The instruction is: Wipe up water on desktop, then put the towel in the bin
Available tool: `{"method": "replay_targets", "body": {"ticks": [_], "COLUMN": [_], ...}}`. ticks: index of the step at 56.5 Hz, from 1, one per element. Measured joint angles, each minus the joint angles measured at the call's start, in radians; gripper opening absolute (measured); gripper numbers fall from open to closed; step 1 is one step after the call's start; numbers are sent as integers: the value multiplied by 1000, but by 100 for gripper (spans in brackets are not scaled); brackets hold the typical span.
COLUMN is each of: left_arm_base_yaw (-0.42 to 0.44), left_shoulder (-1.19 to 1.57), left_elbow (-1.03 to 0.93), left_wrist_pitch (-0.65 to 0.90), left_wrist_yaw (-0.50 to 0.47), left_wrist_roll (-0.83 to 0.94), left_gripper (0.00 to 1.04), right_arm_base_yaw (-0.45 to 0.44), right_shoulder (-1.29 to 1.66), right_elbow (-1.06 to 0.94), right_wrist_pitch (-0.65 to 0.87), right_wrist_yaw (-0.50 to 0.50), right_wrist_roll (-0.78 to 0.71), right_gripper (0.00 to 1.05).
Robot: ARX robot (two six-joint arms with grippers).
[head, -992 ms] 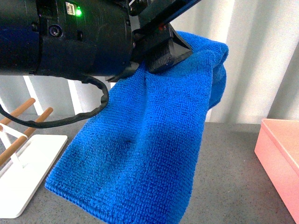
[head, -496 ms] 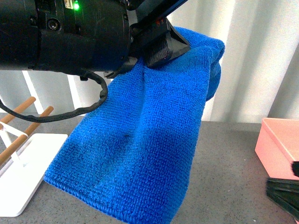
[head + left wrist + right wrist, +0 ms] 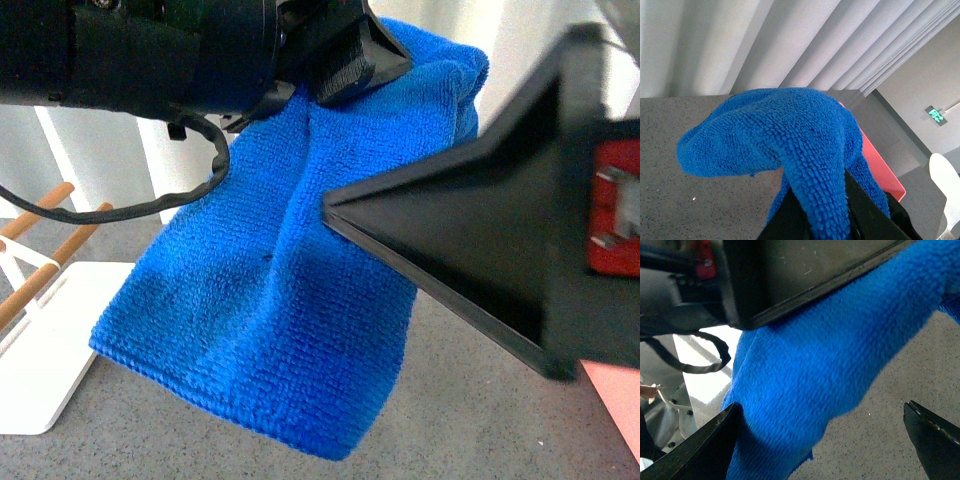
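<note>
**While the towel point(image 3: 270, 330) hangs aloft, the bin point(image 3: 885, 172) waits**

My left claw point(image 3: 825, 220) is clamped on the towel, holding it above the desktop point(image 3: 470, 420). My right claw point(image 3: 821, 407) gapes apart beside it. I see no water, so wiping looks done, and binning is left.

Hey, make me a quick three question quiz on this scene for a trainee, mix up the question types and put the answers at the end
1. True or false: the towel lies spread flat on the desktop.
2. Pick one. The right gripper is: A, open, with a finger on each side of the hanging cloth; B, shut on the cloth; C, out of every view.
3. Fill the gap: the towel hangs from the ___ gripper.

Key
1. False. It hangs in the air, pinched at its top.
2. A.
3. Left: the left gripper is clamped on the cloth.
</note>
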Motion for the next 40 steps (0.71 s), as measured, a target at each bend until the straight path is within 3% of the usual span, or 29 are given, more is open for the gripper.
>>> {"method": "replay_targets", "body": {"ticks": [12,30,40], "left_arm_base_yaw": [0,0,0], "left_shoulder": [0,0,0], "left_elbow": [0,0,0], "left_wrist_pitch": [0,0,0], "left_wrist_yaw": [0,0,0], "left_wrist_roll": [0,0,0], "left_gripper": [6,6,6], "right_arm_base_yaw": [37,101,106], "right_shoulder": [97,102,98], "right_elbow": [68,76,87], "right_wrist_pitch": [5,67,27], "right_wrist_yaw": [43,71,102], "right_wrist_roll": [17,-29,-44], "right_gripper": [96,43,20]}}
